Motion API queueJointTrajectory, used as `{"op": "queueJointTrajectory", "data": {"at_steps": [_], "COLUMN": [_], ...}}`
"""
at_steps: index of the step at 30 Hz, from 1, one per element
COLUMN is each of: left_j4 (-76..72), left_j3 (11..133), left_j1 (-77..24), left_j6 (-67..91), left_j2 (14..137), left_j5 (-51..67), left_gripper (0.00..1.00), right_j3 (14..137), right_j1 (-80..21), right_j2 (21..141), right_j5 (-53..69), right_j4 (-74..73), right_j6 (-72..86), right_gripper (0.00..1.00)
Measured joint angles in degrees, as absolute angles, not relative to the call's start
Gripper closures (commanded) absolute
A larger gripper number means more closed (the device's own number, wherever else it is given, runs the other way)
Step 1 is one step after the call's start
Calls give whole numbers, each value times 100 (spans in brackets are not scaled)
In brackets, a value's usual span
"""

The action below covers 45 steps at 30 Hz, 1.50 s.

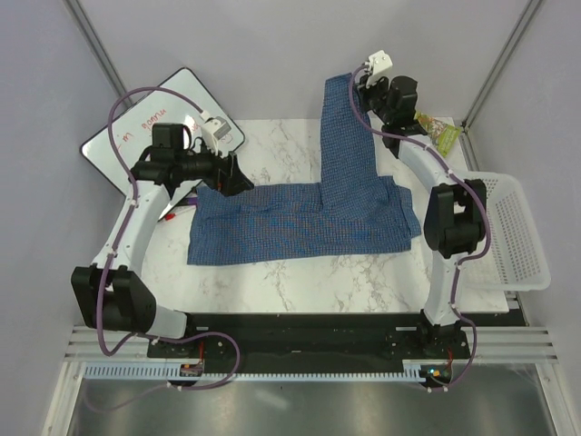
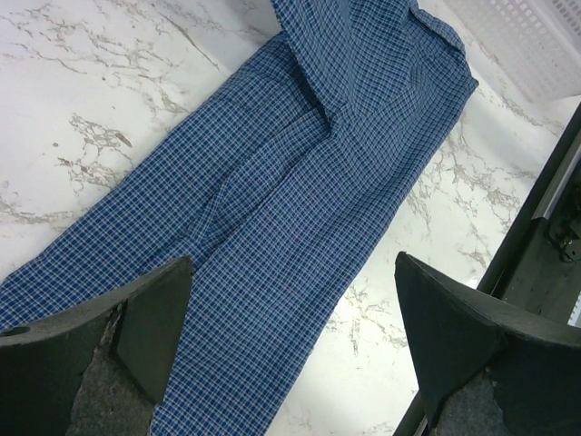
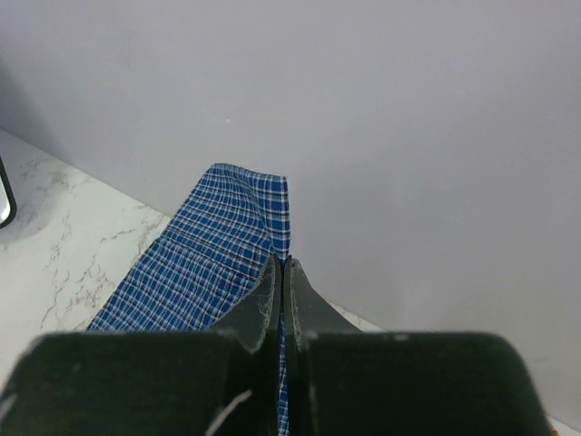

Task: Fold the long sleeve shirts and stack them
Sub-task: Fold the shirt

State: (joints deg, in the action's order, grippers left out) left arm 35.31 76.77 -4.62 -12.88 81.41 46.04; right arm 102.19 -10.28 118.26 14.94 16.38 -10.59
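Note:
One long sleeve shirt [image 1: 304, 218], blue and finely checked, lies across the marble table, its body partly folded. One sleeve [image 1: 345, 127] stretches up toward the back wall. My right gripper [image 1: 361, 84] is shut on that sleeve's cuff end [image 3: 250, 204], with cloth pinched between the pressed fingers [image 3: 272, 291]. My left gripper [image 1: 238, 174] hovers open at the shirt's left end. In the left wrist view the wide-apart fingers [image 2: 145, 318] frame the shirt's edge [image 2: 272, 263], with nothing between them.
A white mesh basket [image 1: 517, 227] stands at the table's right edge. A whiteboard with red writing [image 1: 159, 118] leans at the back left. A small green packet [image 1: 443, 133] lies at the back right. Grey walls close in behind.

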Motion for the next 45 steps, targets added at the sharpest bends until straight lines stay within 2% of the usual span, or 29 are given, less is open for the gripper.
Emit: {"op": "queueJointTrajectory", "data": {"at_steps": [15,25,31,39,45], "left_j4": [3406,3409,3409,3409,3402], "left_j3": [7426,7360,7360,7028,6576], "left_j1": [-462,-462,-462,-390,375], "left_j6": [-1288,-1092,-915,-768,-301], "left_j2": [8322,8322,8320,8114,7911], "left_j5": [4447,3826,3625,3529,3990], "left_gripper": [1,1,1,1,1], "right_j3": [10558,10353,9251,8173,7437], "right_j1": [-1404,-1708,-1704,-2156,-2910], "right_j2": [12488,12746,11974,10003,9334], "right_j5": [1920,2010,2189,2571,2534], "right_j4": [2287,2226,1831,1284,976], "right_j6": [-926,-1079,-1203,-1396,-1249], "right_gripper": [100,100,100,100,100]}}
